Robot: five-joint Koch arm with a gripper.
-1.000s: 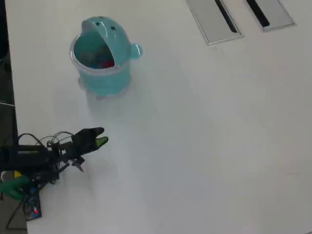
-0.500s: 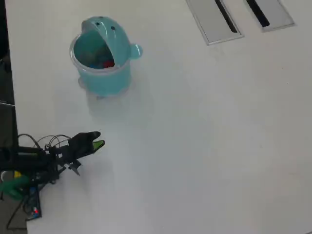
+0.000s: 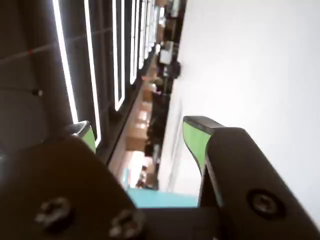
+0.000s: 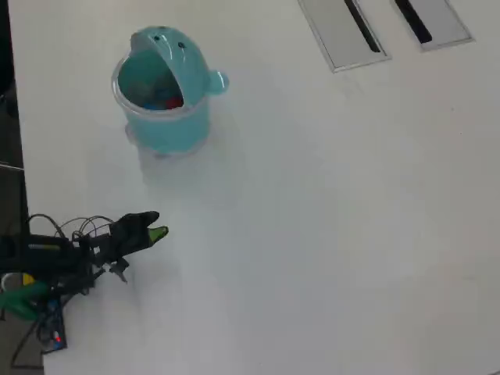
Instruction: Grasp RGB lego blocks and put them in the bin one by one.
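Teal bin (image 4: 164,117) | red, blue blocks (image 4: 166,100) inside (lid up) | hand (image 4: 160,231) released, empty

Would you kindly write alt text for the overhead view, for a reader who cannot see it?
A teal bin stands upper left on a white table, with red and blue blocks visible inside. The black arm's green-tipped gripper sits at lower left, well apart from the bin, holding nothing. Two grey slotted panels lie along the top edge.
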